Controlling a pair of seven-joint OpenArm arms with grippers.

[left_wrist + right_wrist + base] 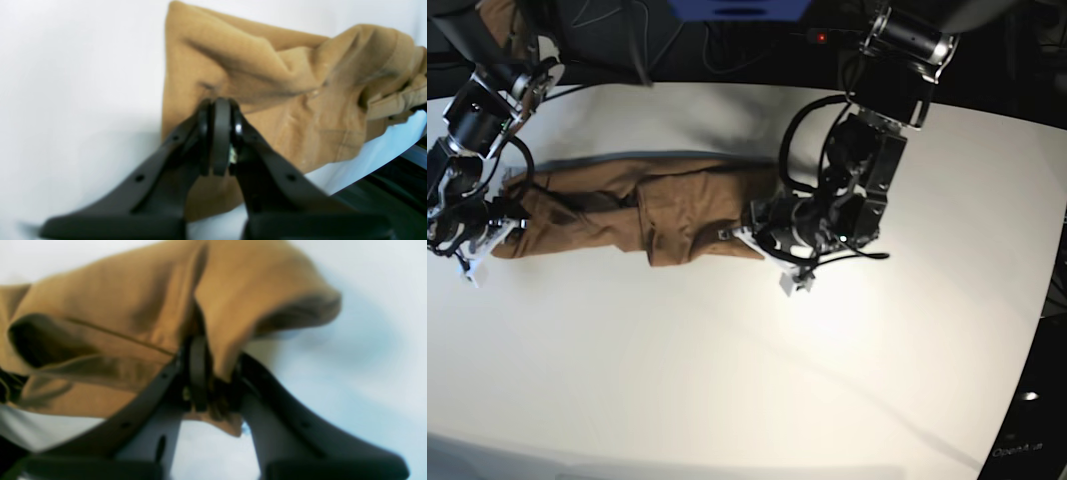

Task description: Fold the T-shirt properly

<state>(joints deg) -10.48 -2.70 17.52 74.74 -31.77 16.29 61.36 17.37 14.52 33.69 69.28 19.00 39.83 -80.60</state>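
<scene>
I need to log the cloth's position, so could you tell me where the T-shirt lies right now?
In the base view the T-shirt lies stretched across the white table's far-left part, between the two arms.

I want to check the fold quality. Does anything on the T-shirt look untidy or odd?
Yes. The T-shirt lies as a long, wrinkled band on the table, not a flat rectangle. Near the right hand the cloth bunches into loose, lifted folds.
</scene>
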